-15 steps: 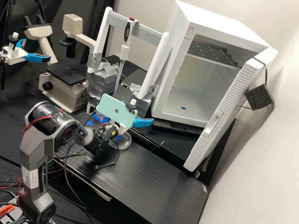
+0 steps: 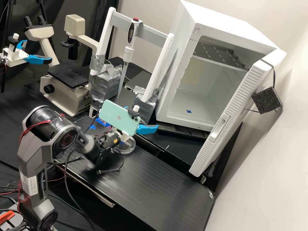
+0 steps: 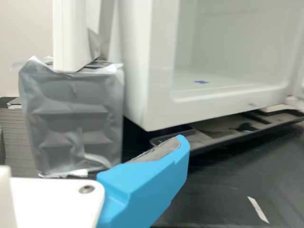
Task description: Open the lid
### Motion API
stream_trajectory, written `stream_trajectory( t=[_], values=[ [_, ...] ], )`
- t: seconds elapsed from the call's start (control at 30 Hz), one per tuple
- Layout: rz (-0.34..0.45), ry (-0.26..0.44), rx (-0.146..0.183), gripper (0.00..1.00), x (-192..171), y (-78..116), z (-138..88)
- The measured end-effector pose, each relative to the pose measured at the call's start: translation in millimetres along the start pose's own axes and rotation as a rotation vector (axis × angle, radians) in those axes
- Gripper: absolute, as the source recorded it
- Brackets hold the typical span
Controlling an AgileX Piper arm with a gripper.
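Observation:
The gripper (image 2: 147, 129) is over the back part of the bench, open, with a mint phone mounted on it hiding part of its fingers. Just below and in front of it, a clear round dish (image 2: 127, 148) lies flat on the black bench, partly behind the wrist. Whether its lid is seated on it I cannot tell. In the wrist view the gripper (image 3: 147, 183) shows one blue finger with its grey inner pad (image 3: 159, 151) bare and nothing against it.
A white cabinet (image 2: 175, 80) stands behind with its door (image 2: 231, 115) swung open. Left of it a pipette (image 2: 127, 54) hangs from a white frame (image 2: 160, 69) on taped blocks (image 3: 73, 118). A microscope (image 2: 61, 96) stands at the back left, and a second arm's gripper (image 2: 38, 59) beyond.
The arm has drawn slightly to the left, and the phone and wrist have shifted a little left and down. The dish has not moved.

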Motion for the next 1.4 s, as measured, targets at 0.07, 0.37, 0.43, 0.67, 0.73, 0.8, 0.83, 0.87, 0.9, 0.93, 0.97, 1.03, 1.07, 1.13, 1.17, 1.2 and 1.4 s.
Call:
stream_trajectory(
  t=[0.07,0.37,0.43,0.67,0.73,0.8,0.83,0.87,0.9,0.93,0.97,1.03,1.07,1.13,1.17,1.2,1.4],
  values=[
    [0.03,0.01,0.004,1.0,-16.4,5.7,6.0],
    [0.094,0.063,0.04,1.0,-86.8,21.1,14.2],
    [0.086,0.066,0.036,1.0,-103.9,18.2,14.7],
    [0.05,0.108,-0.007,1.0,-126.3,15.9,9.9],
    [0.04,0.107,-0.011,1.0,-127.2,16.0,11.0],
    [0.033,0.1,-0.009,1.0,-126.9,15.6,12.8],
    [0.029,0.097,-0.004,1.0,-126.3,15.0,13.7],
    [0.023,0.092,-0.002,1.0,-125.7,14.3,14.9],
    [0.012,0.086,0.001,1.0,-124.7,12.7,16.4],
    [0.001,0.081,0.001,1.0,-123.5,11.0,17.8],
    [-0.011,0.076,0.0,1.0,-122.6,9.5,19.3],
    [-0.029,0.069,0.0,1.0,-121.5,7.3,21.3],
    [-0.037,0.065,-0.002,1.0,-121.4,6.5,22.4],
    [-0.053,0.061,-0.006,1.0,-121.3,5.2,24.1],
    [-0.056,0.055,-0.01,1.0,-121.8,5.5,25.3],
    [-0.06,0.055,-0.014,1.0,-122.0,5.4,25.5],
    [-0.058,0.044,-0.014,1.0,-122.4,6.2,27.7]
  ],
)
